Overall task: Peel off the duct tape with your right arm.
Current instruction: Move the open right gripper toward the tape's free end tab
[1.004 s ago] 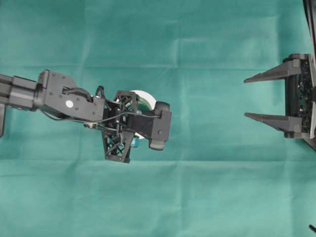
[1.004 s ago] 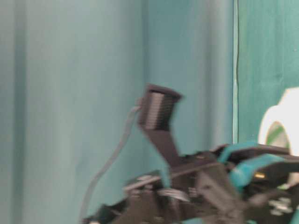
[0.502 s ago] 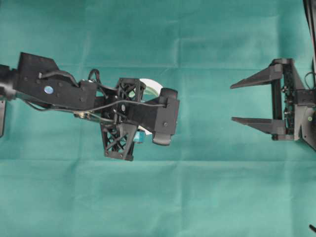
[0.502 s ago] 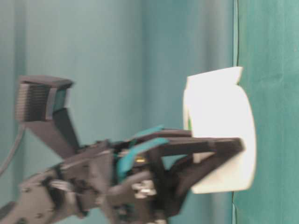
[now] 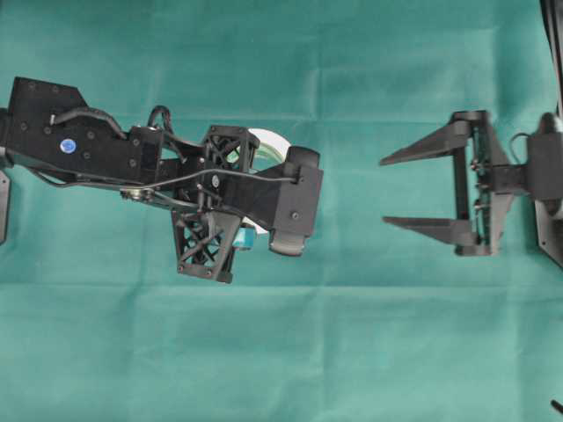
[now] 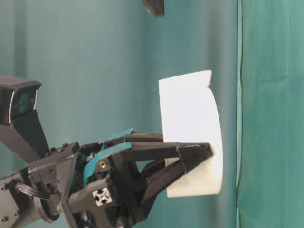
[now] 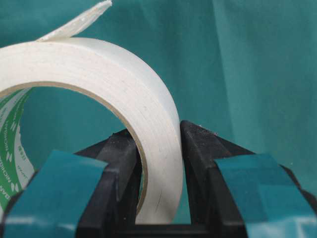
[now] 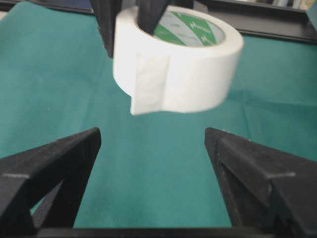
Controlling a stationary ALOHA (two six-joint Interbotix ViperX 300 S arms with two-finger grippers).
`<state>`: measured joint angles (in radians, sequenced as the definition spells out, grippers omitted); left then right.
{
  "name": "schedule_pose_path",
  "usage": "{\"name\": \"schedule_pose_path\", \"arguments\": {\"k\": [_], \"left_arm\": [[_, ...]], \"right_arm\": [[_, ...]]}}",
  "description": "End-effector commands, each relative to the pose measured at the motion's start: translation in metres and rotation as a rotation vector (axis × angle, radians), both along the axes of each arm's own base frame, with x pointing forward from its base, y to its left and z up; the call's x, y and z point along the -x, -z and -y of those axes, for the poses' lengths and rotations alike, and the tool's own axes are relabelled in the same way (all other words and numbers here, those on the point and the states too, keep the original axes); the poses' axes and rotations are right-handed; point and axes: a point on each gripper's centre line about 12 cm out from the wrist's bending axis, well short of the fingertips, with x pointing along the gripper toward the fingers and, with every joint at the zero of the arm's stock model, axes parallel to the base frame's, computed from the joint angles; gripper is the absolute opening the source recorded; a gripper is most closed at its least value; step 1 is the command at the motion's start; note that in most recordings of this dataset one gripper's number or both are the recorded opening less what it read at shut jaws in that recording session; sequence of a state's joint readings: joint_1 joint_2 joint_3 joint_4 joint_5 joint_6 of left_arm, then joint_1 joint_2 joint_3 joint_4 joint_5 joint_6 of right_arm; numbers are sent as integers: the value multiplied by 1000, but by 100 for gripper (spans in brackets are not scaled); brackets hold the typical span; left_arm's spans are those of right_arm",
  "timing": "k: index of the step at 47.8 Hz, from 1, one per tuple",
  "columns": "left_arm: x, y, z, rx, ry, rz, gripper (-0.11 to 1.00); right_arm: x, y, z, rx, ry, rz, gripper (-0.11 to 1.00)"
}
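A flat table covered by a teal-green woven cloth (image 5: pixel 352 352) fills the whole overhead view. The cloth shows faint fold creases: one runs level just above the left gripper (image 5: pixel 230 188) and the right gripper (image 5: pixel 387 189), another just below both. A narrow black frame edge (image 5: pixel 552 26) borders the cloth behind the right gripper. What lies directly on the cloth cannot be told.

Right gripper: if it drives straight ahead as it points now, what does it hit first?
Probably the white ring-shaped duct tape roll, loose strip end facing the open right gripper, held above the cloth by the left gripper. Height match is unclear.
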<state>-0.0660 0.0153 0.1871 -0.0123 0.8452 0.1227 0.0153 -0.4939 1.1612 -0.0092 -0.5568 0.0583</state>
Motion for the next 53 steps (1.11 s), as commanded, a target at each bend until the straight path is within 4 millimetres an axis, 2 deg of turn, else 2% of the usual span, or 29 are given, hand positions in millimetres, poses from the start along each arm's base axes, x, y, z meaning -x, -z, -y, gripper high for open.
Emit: {"name": "schedule_pose_path", "arguments": {"k": [1, 14, 27, 53], "left_arm": [[-1, -25, -5, -1, -9, 68, 21], [-1, -25, -5, -1, -10, 68, 21], [-1, -23, -5, -1, -10, 65, 21], [0, -22, -1, -2, 1, 55, 21]], "right_arm": [[-14, -10, -1, 1, -5, 26, 80], [-51, -6, -2, -1, -3, -6, 80], [-74, -1, 5, -4, 20, -25, 80], [-77, 7, 28, -46, 115, -45, 80]]}}
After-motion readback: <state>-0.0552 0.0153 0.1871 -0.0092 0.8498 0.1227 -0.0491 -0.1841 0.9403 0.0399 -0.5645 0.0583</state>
